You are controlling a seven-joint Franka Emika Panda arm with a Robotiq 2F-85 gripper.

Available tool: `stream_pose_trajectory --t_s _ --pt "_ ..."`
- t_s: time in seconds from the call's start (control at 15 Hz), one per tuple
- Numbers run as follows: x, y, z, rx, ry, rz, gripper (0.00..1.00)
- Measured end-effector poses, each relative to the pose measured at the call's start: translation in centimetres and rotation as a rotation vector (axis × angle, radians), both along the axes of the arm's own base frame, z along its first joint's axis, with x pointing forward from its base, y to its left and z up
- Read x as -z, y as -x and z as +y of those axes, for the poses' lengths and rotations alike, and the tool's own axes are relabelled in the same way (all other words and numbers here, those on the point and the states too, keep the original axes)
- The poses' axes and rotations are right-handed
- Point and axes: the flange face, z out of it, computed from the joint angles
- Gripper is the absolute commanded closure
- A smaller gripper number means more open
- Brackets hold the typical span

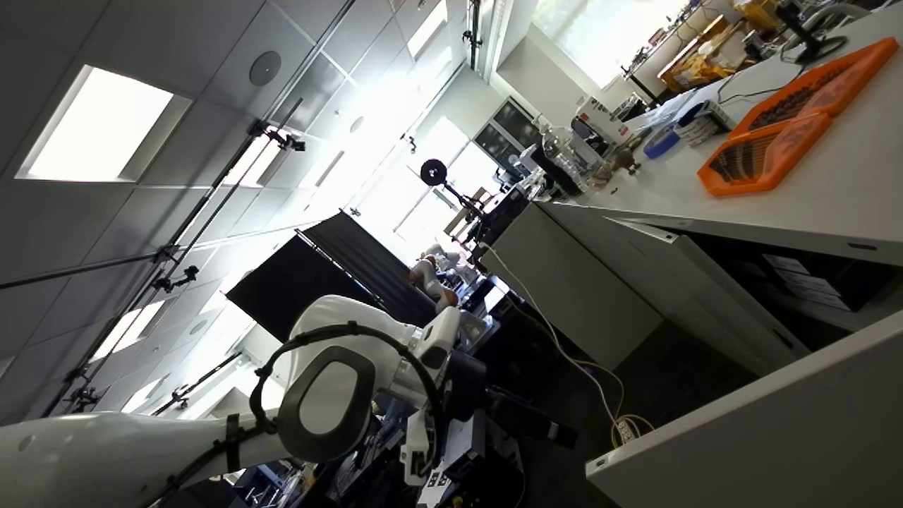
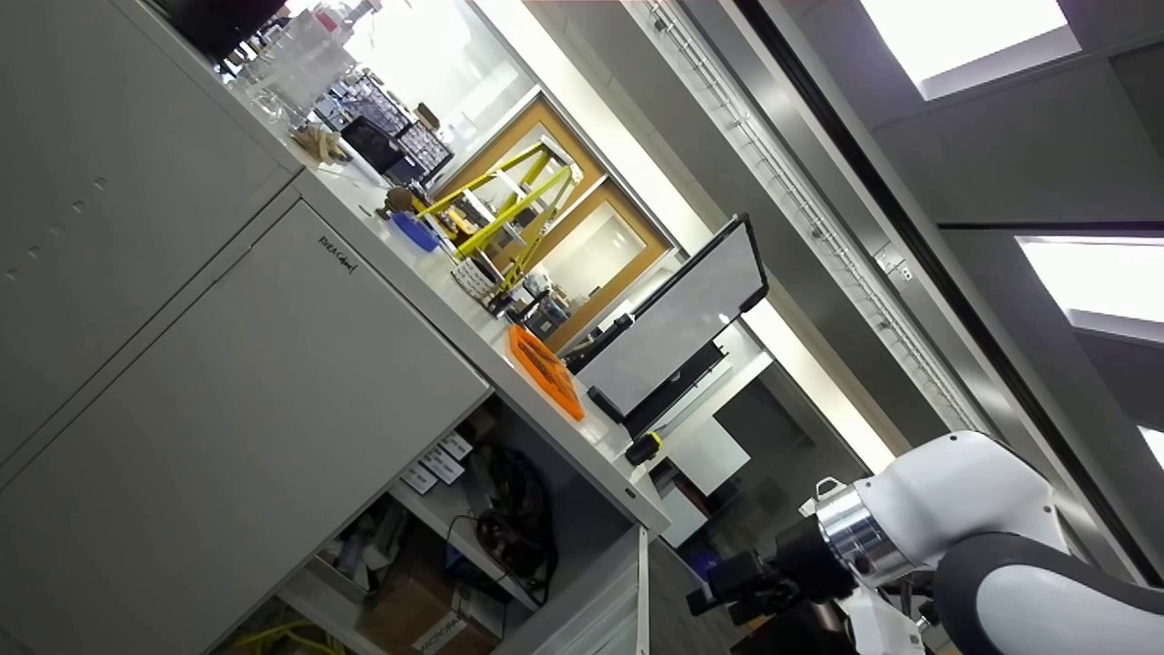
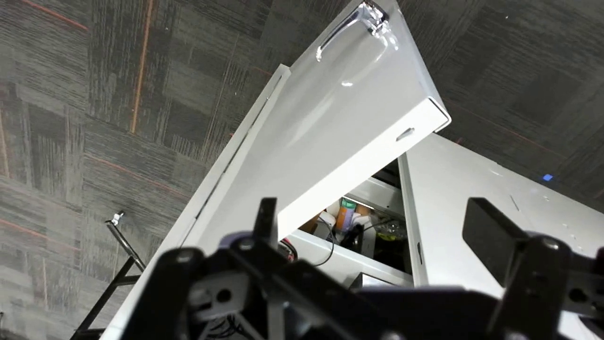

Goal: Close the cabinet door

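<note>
A: How are things placed?

B: The large, flat, pale grey cabinet door (image 3: 321, 127), fitted with a small, shiny silver bar handle (image 3: 365, 14), is swung well out from the white-topped counter (image 1: 846, 194). The black two-fingered gripper (image 3: 373, 212) is held near it, spread wide, with nothing pinched. In the wrist view, a dark finger (image 3: 266, 217) is seen across the door's upper edge; whether contact is made cannot be told.

A: So the closing push, it is judged, is yet to be delivered. What could spoil it?

B: Poor placement, above all. If the outer face is not met squarely, the fingertip could be slipped over the upper edge, or hooked behind it, and the door would be dragged wider. With the fingers parted as they are, it could even be straddled. If pressure is applied far from the handled end, more force would be needed and the push might be stalled.

A: And obstacles?

B: The neighbouring flat, pale grey panel (image 2: 273, 409), marked with black handwriting (image 2: 338, 255), appears slightly ajar; by it, the door's free edge could be stopped short. On the pale shelf (image 2: 420, 508) inside, a tangle of black cables (image 2: 518, 528) is seen, with a thin strand hung over the front; should that be caught, a full closing would be prevented.
</note>
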Motion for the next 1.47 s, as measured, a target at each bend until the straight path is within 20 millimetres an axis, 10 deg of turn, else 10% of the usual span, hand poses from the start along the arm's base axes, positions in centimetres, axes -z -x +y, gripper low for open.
stream_pose_trajectory --t_s 0.53,0.6,1.27,1.47 --pt "1.1 -0.1 -0.3 0.002 -0.006 0.026 0.0" --pt "1.5 0.0 -0.6 0.001 -0.009 0.039 0.25" --pt "6.9 -0.1 -3.5 -0.076 0.006 0.171 0.97" --pt "8.4 -0.4 -3.7 -0.094 0.008 0.198 1.0"
